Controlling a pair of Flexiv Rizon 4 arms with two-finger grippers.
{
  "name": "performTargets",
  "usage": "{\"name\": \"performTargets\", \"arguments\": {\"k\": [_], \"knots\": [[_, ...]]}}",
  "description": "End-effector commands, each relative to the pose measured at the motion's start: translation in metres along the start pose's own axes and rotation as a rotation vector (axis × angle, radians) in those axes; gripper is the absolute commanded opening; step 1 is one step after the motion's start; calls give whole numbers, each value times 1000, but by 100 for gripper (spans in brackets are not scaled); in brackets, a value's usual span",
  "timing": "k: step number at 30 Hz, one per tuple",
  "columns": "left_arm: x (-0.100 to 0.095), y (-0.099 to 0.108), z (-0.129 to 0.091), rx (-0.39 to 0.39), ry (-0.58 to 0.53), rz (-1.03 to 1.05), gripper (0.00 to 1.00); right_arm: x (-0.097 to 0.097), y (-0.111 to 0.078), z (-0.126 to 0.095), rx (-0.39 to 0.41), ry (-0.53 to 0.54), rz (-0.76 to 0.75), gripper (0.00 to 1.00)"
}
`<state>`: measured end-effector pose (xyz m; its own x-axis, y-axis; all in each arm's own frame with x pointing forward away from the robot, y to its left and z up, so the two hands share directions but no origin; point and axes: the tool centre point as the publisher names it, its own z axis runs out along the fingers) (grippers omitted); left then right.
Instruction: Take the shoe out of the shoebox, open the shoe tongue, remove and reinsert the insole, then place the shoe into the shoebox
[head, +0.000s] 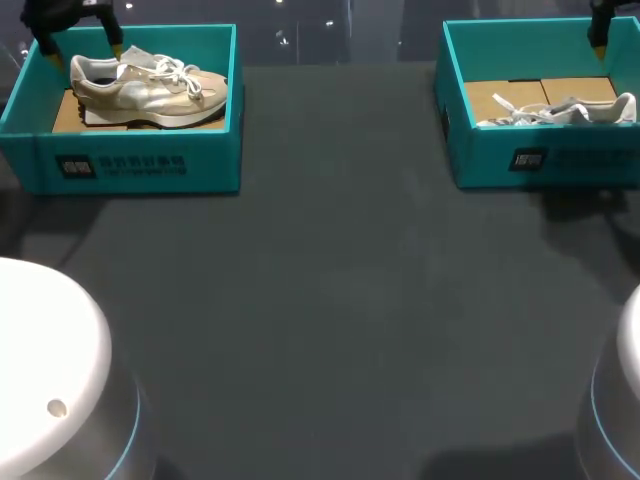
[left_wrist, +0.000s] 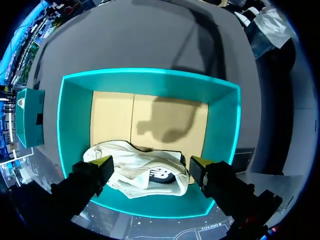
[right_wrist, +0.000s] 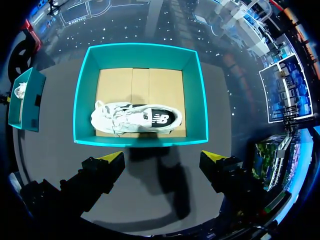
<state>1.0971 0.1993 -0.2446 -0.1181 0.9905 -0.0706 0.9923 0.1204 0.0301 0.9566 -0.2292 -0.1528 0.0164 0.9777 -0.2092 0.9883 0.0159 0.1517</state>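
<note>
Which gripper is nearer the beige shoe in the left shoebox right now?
Left. The left gripper hangs right over the beige shoe, open and straddling it. The right gripper is across the table, beside the other shoebox, far from that shoe.

In the head view the left gripper (head: 84, 48) is cut off by the picture's edge just above its fingers. Of the right gripper (head: 603, 35) only one yellow tip shows. The right shoebox (head: 480, 150) beneath that tip runs out past the edge, and its near wall hides the lower part of the white shoe (head: 560, 112). The label (head: 120, 165) on the left shoebox (head: 215, 150) is too blurred to read. In the left wrist view the fingers (left_wrist: 92, 175) overlap both ends of the beige shoe (left_wrist: 145, 175) under the gripper. Far beside each gripper the other box sits at the black rim, and what lies in it is too small to make out.
</note>
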Motion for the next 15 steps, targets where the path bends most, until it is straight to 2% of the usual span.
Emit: {"name": "performTargets", "arguments": {"k": [1, 3, 15], "knots": [[4, 36, 10, 39, 18, 22, 100, 0, 0, 0, 2, 0, 0, 100], [8, 47, 9, 51, 31, 33, 100, 0, 0, 0, 2, 0, 0, 100], [6, 49, 14, 57, 31, 40, 100, 0, 0, 0, 2, 0, 0, 100]]}}
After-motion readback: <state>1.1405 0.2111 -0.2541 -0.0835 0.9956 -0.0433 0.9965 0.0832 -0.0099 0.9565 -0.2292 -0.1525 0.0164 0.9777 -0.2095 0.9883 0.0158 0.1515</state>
